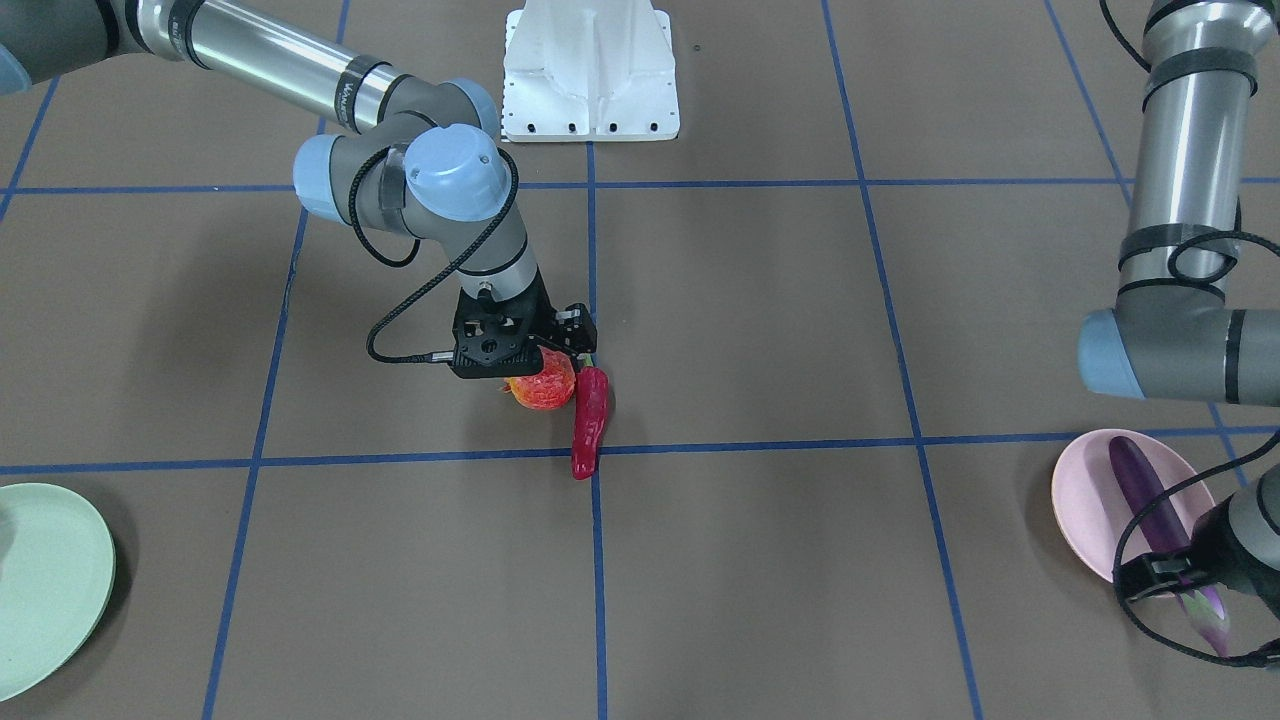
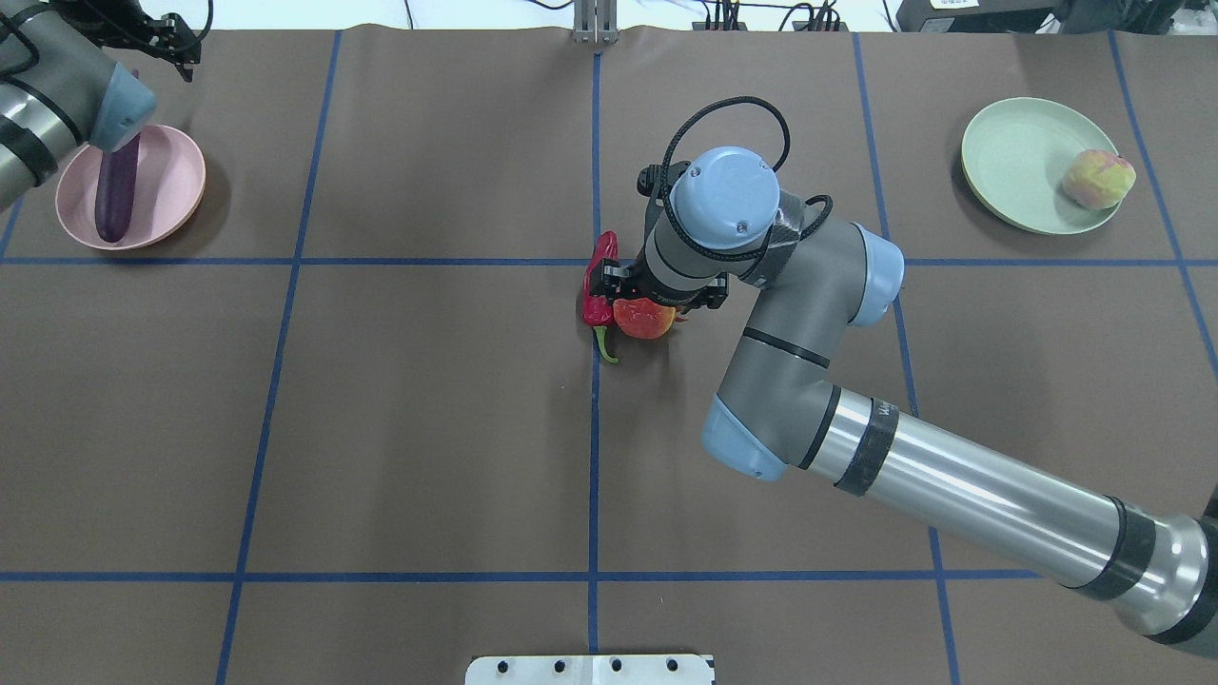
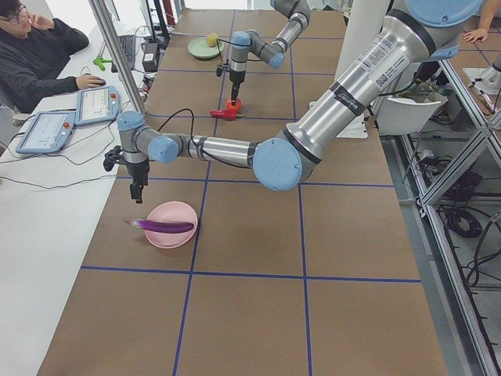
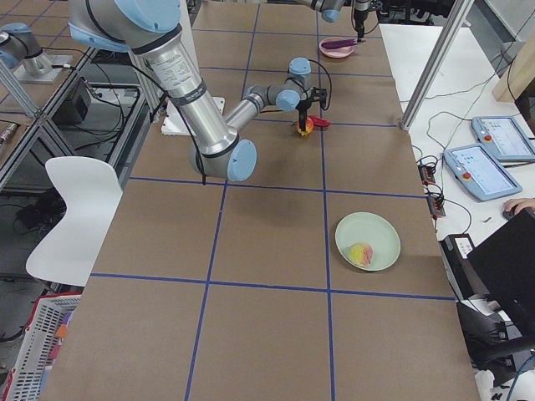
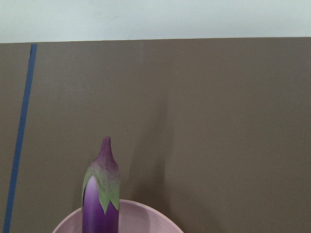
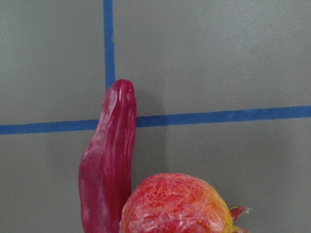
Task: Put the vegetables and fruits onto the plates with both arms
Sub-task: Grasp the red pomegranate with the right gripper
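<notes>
Nearest the right wrist lens sat the pomegranate-like fruit (image 6: 175, 204), resting on the table (image 2: 428, 428) near its middle, with the chili pepper (image 6: 108, 160) lying against its side. I judged the fruit light, rigid and rather smooth. As a ball it would roll or squirt out of an off-centre pinch, so the hold belonged across its widest girth, clear of the crown and of the pepper.

Directly above it hung the right gripper (image 2: 657, 297), jaws to either side of the fruit. Whether they were pressing it or merely straddling it, I could not tell.

Farther out, the peach (image 2: 1099, 178) lay on the green plate (image 2: 1009, 157) and the eggplant (image 2: 114, 195) on the pink plate (image 2: 181, 181). The left gripper (image 1: 1165, 578) hovered by the eggplant's cap. Its opening could not be made out.
</notes>
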### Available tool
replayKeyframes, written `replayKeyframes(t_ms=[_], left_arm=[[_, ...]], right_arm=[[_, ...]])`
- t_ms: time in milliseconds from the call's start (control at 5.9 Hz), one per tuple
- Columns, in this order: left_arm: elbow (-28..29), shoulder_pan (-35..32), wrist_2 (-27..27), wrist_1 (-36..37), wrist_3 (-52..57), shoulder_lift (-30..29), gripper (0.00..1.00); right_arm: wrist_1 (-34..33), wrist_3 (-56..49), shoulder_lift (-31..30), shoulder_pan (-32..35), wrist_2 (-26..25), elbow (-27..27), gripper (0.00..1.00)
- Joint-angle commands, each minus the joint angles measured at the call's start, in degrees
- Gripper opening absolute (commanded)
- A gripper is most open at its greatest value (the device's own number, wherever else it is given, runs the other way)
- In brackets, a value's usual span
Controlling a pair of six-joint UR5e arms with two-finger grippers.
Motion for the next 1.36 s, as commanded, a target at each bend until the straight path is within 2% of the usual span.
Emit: replayKeyframes(t_ms=[0,169,508,847,1017,1186], left_arm=[[0.0,0.0,0.0,0.0,-0.1,0.1,1.00],[-0.1,0.1,0.1,-0.1,-0.1,0.1,1.00],[-0.4,0.2,0.1,-0.1,-0.7,0.0,1.00],[-1.4,0.6,0.0,-0.1,-2.2,0.0,1.00],[-1.8,1.2,-0.5,-0.2,-5.1,-0.1,1.00],[-4.9,5.0,-1.0,-0.2,-11.3,-0.5,1.00]], right_arm=[[0.0,-0.2,0.0,-0.1,-0.4,-0.3,1.00],[0.0,-0.2,0.0,-0.1,-0.7,-0.6,0.98],[0.1,-0.1,1.5,-0.1,-0.7,-1.9,0.01],[0.1,-0.2,1.5,0.8,-0.3,-0.7,0.00],[-0.6,-0.2,1.2,3.2,2.2,2.0,0.00],[-2.0,-0.3,0.9,6.5,6.2,4.2,0.00]])
